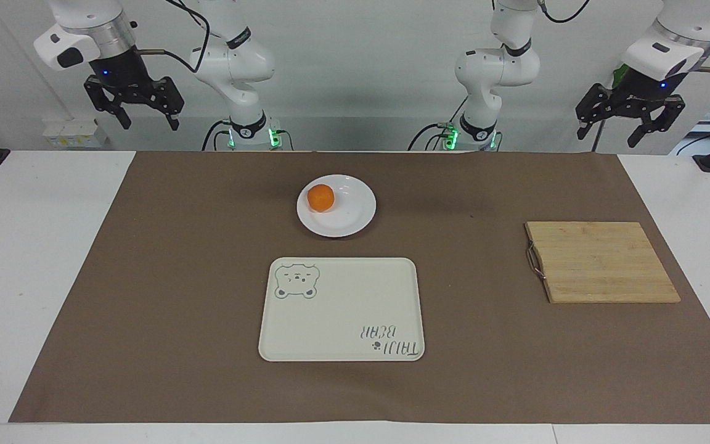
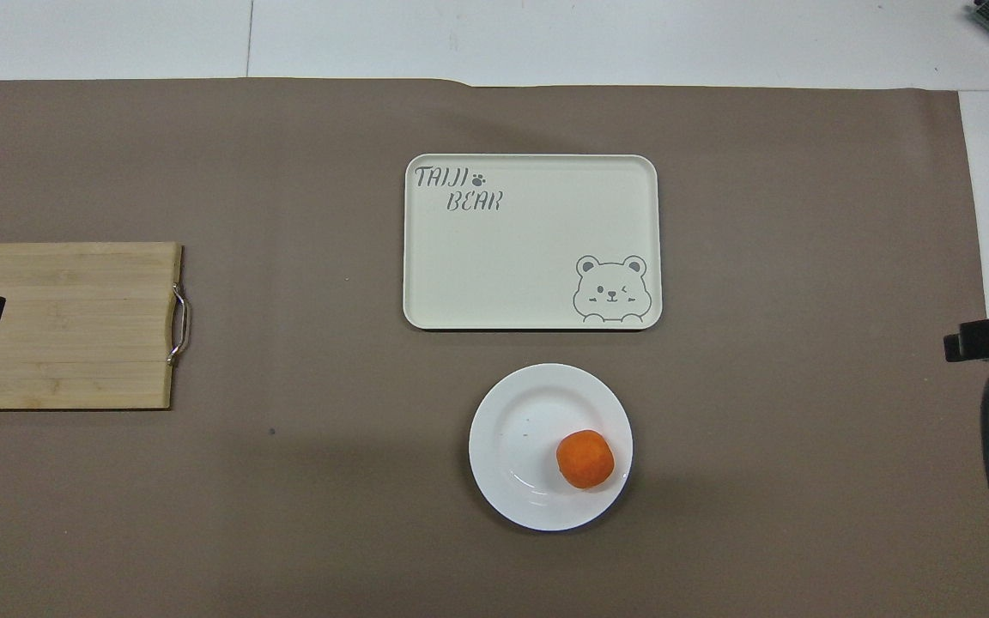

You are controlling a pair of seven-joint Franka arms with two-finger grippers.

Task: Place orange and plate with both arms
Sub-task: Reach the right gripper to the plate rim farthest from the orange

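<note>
the orange [image 1: 321, 197] sits on the plate [image 1: 349, 223] (near the robots); left gripper [image 1: 628, 122] and right gripper [image 1: 134, 106] hang raised, both spread wide, holding nothing.

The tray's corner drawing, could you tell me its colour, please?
Grey bear outline on the cream tray, clearest in the overhead view.

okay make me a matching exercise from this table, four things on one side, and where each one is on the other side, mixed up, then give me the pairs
Things:
1. orange
2. plate
3. tray
4. cutting board

Places:
A. toward the left arm's end of the table
B. on the plate
C. mid-table, farther from the robots than the plate
D. between the tray and the robots

Pairs: 1-B, 2-D, 3-C, 4-A
</note>
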